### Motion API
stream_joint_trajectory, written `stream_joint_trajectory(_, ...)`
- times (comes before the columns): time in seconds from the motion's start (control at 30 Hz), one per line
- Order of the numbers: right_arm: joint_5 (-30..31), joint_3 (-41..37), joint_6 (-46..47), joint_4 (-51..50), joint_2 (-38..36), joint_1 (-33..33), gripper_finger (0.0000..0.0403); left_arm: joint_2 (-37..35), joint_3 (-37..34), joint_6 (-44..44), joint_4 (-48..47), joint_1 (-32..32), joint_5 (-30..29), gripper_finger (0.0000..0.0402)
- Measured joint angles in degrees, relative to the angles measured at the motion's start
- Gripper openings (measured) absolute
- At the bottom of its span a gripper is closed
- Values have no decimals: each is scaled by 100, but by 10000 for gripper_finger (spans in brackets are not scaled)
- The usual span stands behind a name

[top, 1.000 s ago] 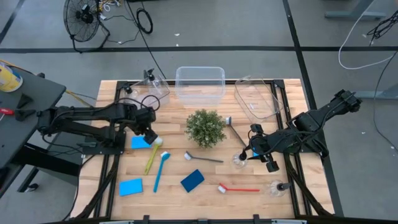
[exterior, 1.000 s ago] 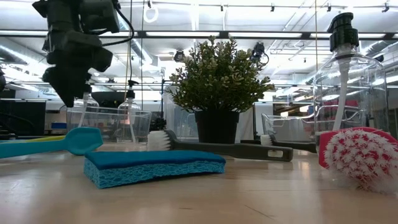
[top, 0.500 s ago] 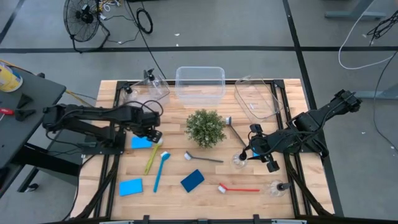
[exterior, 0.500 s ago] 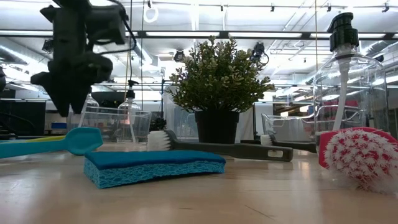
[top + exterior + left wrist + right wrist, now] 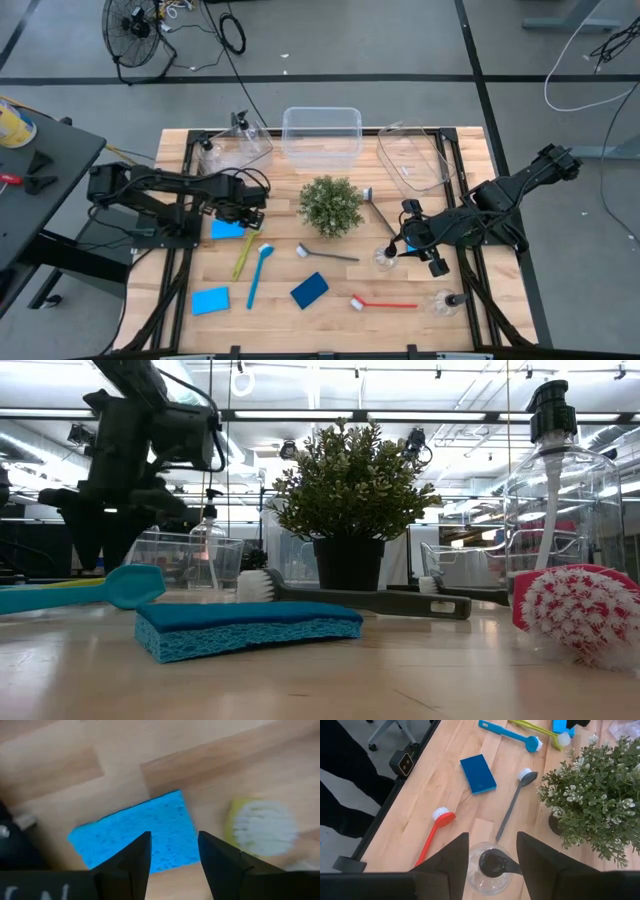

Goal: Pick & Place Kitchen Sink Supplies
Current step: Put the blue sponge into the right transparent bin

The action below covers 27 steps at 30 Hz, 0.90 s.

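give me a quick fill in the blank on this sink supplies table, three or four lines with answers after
1. The left end effector hovers over a ____ sponge.
2. The right end effector hangs above a clear bottle with a ____ cap.
3. The brush beside that sponge has a ____ head.
4. The bushy green plant stands in a ____ pot.

Answers: blue; black; yellow; black

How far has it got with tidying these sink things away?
Only two bottles look put away yet, in the left clear bin. The left tool hovers open over a blue sponge; the right tool straddles a bottle. The other sponges, brushes and remaining bottle lie around the plant.
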Motion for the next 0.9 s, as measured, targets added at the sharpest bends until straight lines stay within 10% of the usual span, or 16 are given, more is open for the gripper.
stream_joint_trajectory(0.9, 0, 0, -15, -6, 0, -2, 168, 969, 9, -410, 502, -57, 19, 124)
